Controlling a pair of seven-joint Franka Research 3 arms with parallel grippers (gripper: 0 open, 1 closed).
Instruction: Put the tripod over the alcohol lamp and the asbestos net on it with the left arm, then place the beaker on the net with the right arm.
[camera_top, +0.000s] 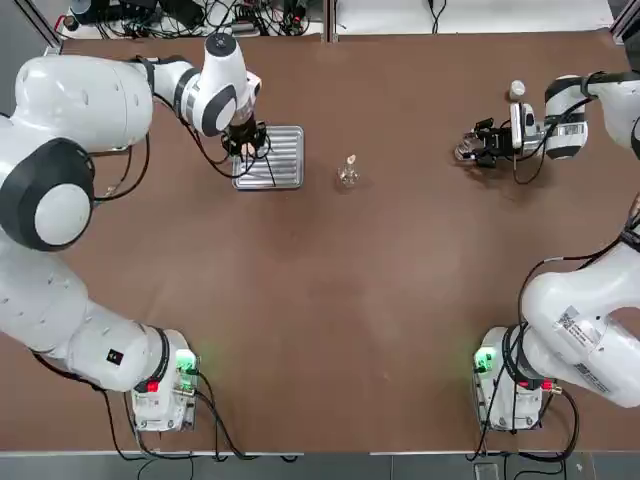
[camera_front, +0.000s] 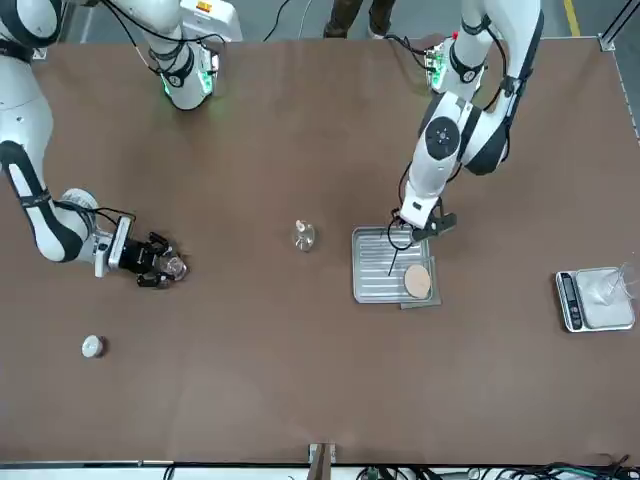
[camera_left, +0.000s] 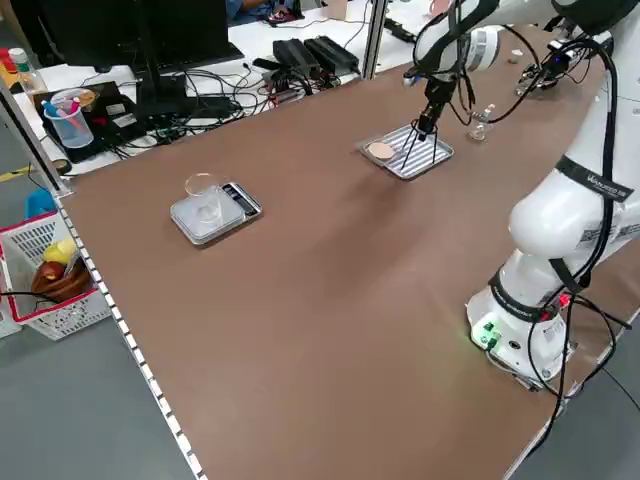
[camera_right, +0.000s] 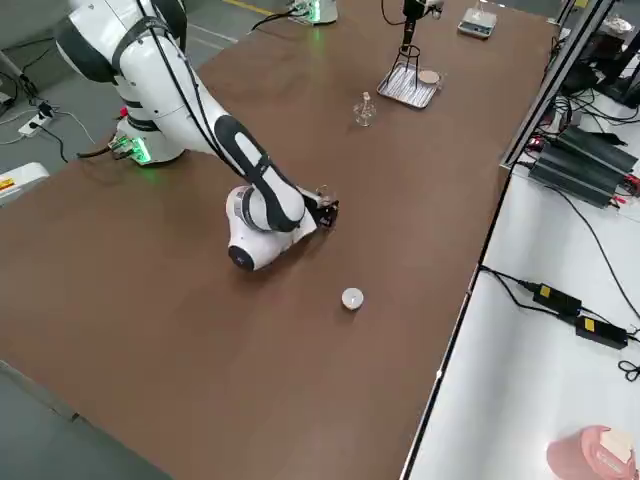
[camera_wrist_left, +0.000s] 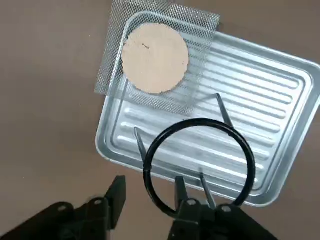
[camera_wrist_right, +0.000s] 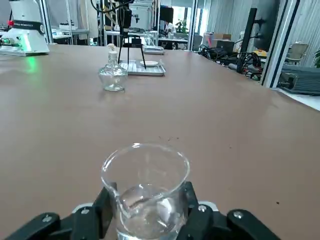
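Seen from overhead, the left gripper (camera_top: 246, 141) at ten o'clock closes around the tripod (camera_wrist_left: 199, 165) on the ribbed tray (camera_top: 287, 160), the asbestos net (camera_wrist_left: 155, 59) and central alcohol lamp (camera_top: 348, 173) wait, and the right gripper (camera_top: 475, 147) clamps the beaker (camera_wrist_right: 145, 192) at two o'clock.

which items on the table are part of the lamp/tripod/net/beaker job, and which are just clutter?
Job:
tripod, at the left gripper
alcohol lamp
asbestos net
beaker, in the right gripper

Clutter:
ribbed silver tray
scale with glass dish
small white lamp cap
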